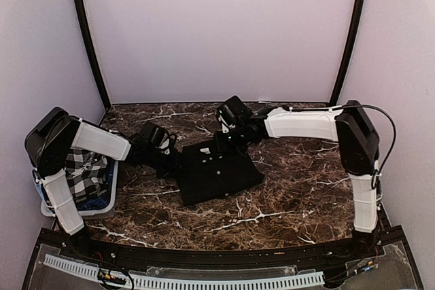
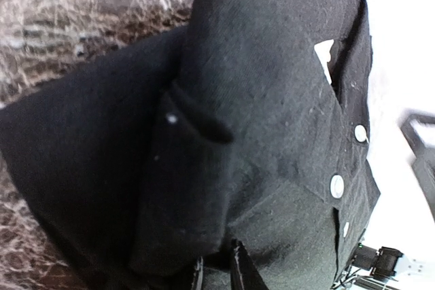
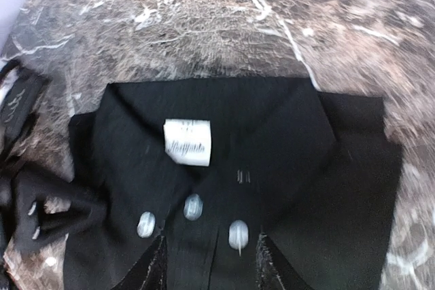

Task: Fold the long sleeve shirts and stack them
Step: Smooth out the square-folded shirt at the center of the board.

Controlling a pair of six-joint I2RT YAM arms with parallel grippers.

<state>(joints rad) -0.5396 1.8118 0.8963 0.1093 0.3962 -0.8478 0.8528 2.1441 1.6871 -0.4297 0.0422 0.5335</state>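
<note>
Our left gripper [image 2: 217,273] clamps the left edge of the black shirt [image 1: 219,171] while our right gripper [image 3: 214,266], jaws apart, hovers over its collar [image 3: 217,110]

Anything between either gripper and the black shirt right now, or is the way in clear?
Nothing visible stands between them. The left gripper pinches a fold at the left edge of the black shirt. The right gripper is right over it, with open fingers either side of the buttons.
</note>
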